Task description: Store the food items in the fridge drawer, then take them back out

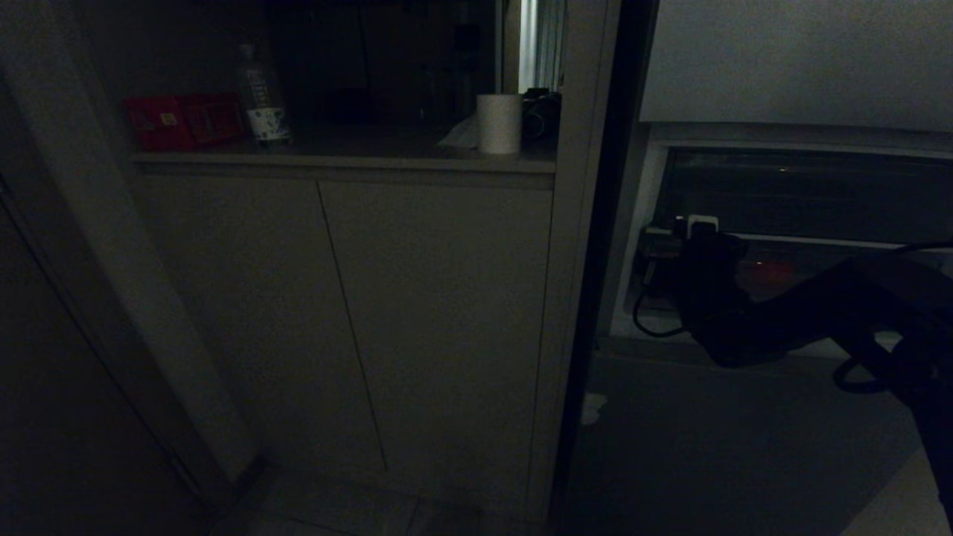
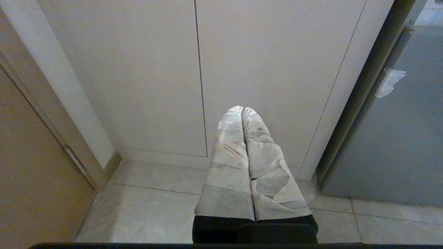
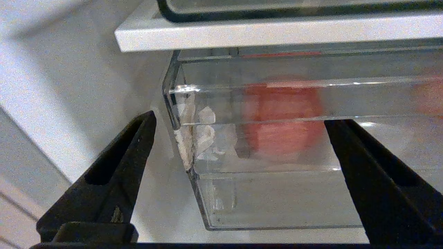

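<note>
Head view: my right gripper reaches to the fridge drawer.

Left wrist view: left gripper parked, jaws together, empty.

Right wrist view: jaws wide, empty, facing the drawer's corner; red food item inside. Retrieval step, I judge; next, pull the drawer out.

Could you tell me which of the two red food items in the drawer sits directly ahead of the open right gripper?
The larger red item, centred between the right gripper's fingers behind the drawer's clear front; the other only shows as a blur at the edge.

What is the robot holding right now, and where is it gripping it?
Nothing. The right gripper is open before the drawer, empty; the left gripper is shut on nothing.
</note>
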Motion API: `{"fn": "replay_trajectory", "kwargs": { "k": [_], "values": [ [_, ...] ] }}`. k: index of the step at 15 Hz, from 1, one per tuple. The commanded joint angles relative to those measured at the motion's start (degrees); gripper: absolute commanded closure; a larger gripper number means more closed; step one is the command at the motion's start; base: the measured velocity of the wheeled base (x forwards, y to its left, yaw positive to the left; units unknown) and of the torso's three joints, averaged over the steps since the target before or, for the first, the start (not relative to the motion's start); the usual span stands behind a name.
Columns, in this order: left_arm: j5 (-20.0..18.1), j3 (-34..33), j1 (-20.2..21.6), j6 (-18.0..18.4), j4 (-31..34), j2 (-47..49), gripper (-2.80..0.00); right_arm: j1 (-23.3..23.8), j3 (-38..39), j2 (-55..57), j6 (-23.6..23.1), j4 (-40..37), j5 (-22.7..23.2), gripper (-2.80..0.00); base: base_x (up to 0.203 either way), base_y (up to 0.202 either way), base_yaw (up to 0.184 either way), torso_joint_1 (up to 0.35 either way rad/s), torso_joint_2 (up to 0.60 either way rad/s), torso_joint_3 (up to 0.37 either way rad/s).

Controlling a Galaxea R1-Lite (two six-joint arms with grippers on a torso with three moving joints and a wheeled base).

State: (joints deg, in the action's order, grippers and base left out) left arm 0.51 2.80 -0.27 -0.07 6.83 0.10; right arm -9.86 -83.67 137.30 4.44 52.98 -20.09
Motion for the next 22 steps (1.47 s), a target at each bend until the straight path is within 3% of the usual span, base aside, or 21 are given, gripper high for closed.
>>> {"fn": "replay_trajectory", "kwargs": {
  "k": [1, 5, 6, 22],
  "values": [
    [0.0, 0.0, 0.0, 0.0, 0.0, 0.0, 0.0, -0.1, -2.0, 1.9, 0.0, 0.0, 0.0, -2.8, 0.0, 0.0, 0.0, 0.0, 0.0, 0.0],
    [0.0, 0.0, 0.0, 0.0, 0.0, 0.1, 0.0, -0.2, -3.2, 3.2, 0.0, 0.1, 0.0, -2.8, 0.0, 0.0, 0.0, 0.0, 0.0, 0.0],
    [0.0, 0.0, 0.0, 0.0, 0.0, 0.1, 0.0, -0.2, -3.2, 3.2, 0.0, 0.1, 0.0, 0.0, 0.0, 0.0, 0.0, 0.0, 0.0, 0.0],
    [0.0, 0.0, 0.0, 0.0, 0.0, 0.1, 0.0, -0.8, -1.0, 1.9, -0.2, 1.7, -1.0, 0.0, 0.0, 0.0, 0.0, 0.0, 0.0, 0.0]
  ]
}}
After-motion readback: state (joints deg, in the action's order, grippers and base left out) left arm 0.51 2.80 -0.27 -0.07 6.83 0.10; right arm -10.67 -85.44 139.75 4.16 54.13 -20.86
